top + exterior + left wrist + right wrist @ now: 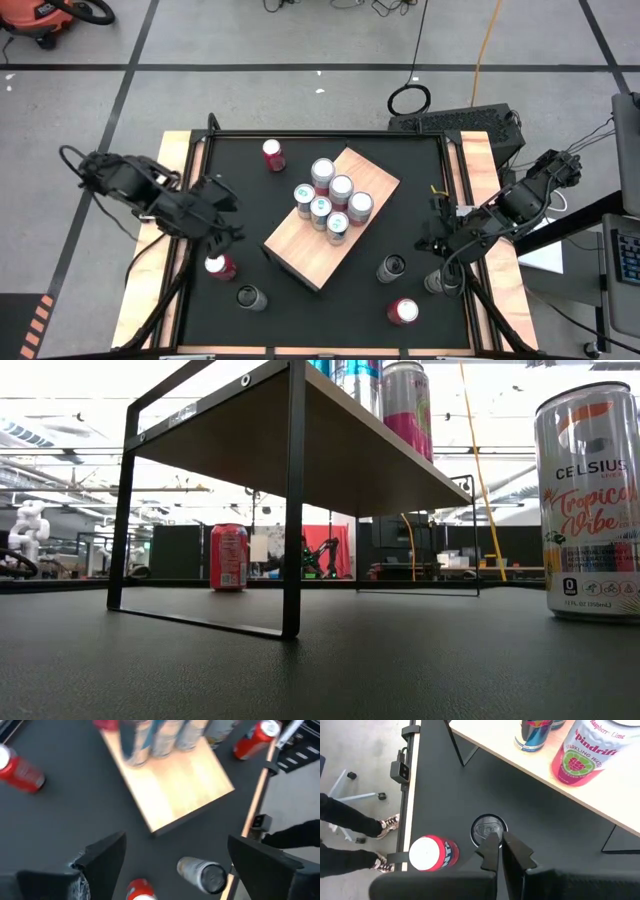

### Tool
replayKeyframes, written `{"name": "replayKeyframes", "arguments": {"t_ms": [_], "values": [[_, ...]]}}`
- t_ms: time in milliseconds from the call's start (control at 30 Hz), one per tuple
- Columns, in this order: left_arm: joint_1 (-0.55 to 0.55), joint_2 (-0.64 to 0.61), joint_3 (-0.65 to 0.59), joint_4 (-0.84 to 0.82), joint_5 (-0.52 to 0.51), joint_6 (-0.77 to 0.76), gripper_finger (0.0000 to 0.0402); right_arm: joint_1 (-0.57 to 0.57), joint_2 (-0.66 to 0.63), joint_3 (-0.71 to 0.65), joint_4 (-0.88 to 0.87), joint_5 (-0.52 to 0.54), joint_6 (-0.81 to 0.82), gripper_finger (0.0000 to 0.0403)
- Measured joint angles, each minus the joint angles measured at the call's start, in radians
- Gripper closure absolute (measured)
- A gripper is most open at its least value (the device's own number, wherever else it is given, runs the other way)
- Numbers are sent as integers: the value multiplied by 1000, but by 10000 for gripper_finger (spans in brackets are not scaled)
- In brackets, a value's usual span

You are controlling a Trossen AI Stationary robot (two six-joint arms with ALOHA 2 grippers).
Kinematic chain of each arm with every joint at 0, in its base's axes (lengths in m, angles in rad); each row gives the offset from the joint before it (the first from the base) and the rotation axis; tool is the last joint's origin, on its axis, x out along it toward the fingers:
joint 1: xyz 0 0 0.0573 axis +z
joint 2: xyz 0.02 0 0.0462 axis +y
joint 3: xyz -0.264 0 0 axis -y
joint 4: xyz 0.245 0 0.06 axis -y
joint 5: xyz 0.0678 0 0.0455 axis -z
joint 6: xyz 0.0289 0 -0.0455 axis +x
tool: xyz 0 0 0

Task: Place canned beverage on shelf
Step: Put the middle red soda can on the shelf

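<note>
Black tabletop point(300, 310) is seen carrying the shelf point(300, 245), set diagonally at centre; six cans point(330, 200) are clustered upright on its far half. Loose cans are noted on the tabletop: red can point(273, 154) at far side, red-white can point(219, 265) directly under left gripper point(222, 240), dark can point(250, 297) beside it. Left gripper's fingers are spread, nothing pinched. Right gripper point(437, 235), pressed together, is held at right edge, near dark can point(391, 267) and red can point(403, 311)
</note>
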Motion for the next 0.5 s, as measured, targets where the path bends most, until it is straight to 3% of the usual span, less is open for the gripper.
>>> {"name": "replayKeyframes", "arguments": {"t_ms": [233,500], "values": [[-80,-115,-232,4,-6,-181,54,0,0,0,0,1,48,403],[-155,-108,-372,22,96,-370,54,0,0,0,0,0,49,403]]}}
